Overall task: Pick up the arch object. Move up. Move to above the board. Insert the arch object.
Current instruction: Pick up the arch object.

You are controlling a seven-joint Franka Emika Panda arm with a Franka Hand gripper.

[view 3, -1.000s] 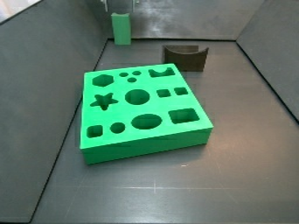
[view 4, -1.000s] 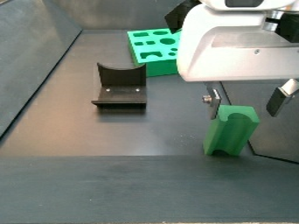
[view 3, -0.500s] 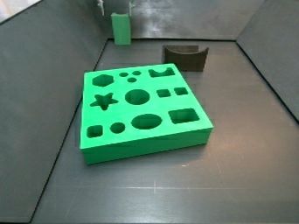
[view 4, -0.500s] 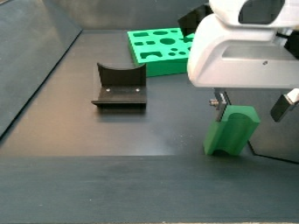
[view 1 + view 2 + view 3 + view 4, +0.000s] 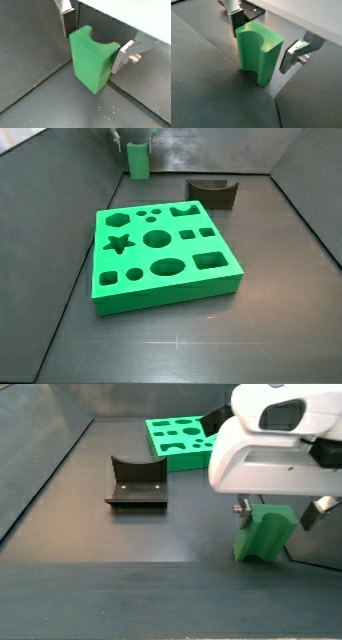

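The step in hand looks like the pick-up itself, and doing it well means squaring the grip before any lift. The gripper (image 5: 97, 44) stands spread wide around the arch object (image 5: 92, 57), with a silver finger on each flank and a visible gap on one side in the second wrist view, so nothing is clamped yet. A good grasp calls for lowering just enough that the dark pads meet the flat side faces below the curved notch at the top, then closing evenly so the tall, narrow block is not nudged over; being slender and upright, it would probably tip or twist if one finger (image 5: 296, 52) touched first. In a wrist view the arch object (image 5: 259, 52) seems to sit nearer the finger on the dark brown block's side than the one by the side wall, so a slight centring would help, though that offset may be only the camera angle. In a side view the arch object (image 5: 265, 532) stands upright on the table (image 5: 134, 539) directly under the white body of the gripper (image 5: 278, 508), near the enclosure's wall. The board (image 5: 163, 253) lies well apart from it, across the table, with its shaped holes facing up and unoccupied, and a dark brown notched block (image 5: 213, 193) sits between the two regions, beside the board's far corner, touching neither.
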